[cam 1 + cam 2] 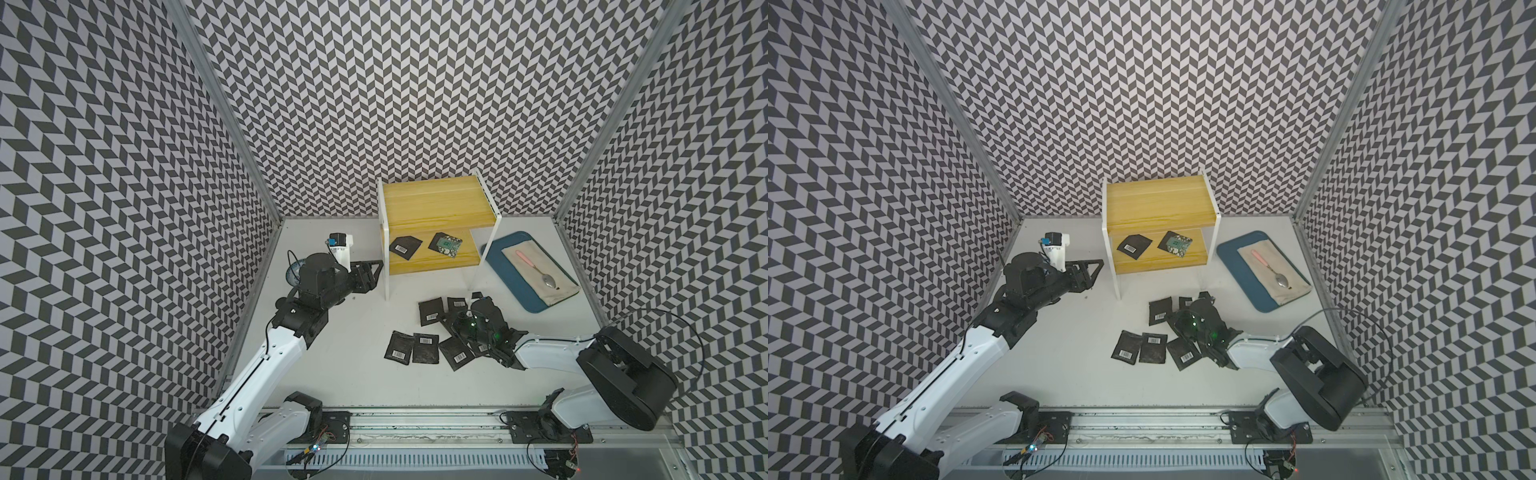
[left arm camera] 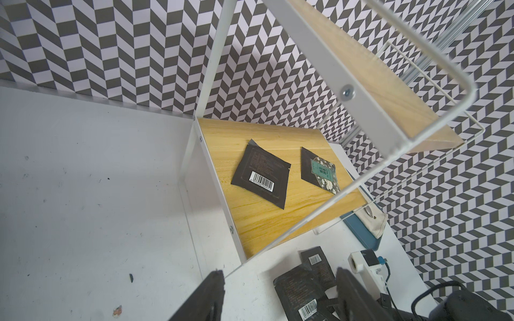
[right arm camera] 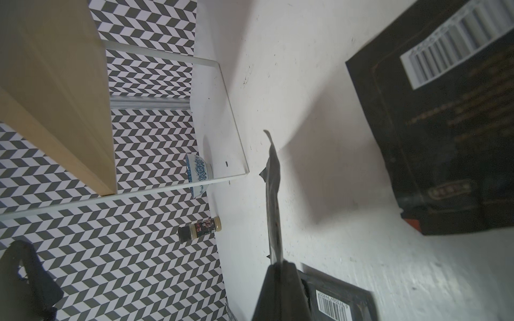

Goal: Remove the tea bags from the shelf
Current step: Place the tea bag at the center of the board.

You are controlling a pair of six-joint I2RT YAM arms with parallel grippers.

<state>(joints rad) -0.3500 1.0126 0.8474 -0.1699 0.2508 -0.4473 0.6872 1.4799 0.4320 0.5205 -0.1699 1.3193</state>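
The shelf stands at the back of the table, yellow boards in a white frame. On its lower board lie two tea bags: a black one with a barcode and one with a green patterned face. My left gripper hovers open just left of the shelf's front leg, with nothing between its fingers. My right gripper is shut on a tea bag, seen edge-on, low over the table in front of the shelf. Several black tea bags lie on the table around it.
A blue tray holding a cloth and a spoon sits to the right of the shelf. A patterned bowl and a small spice jar stand by the left wall, behind my left arm. Patterned walls enclose three sides.
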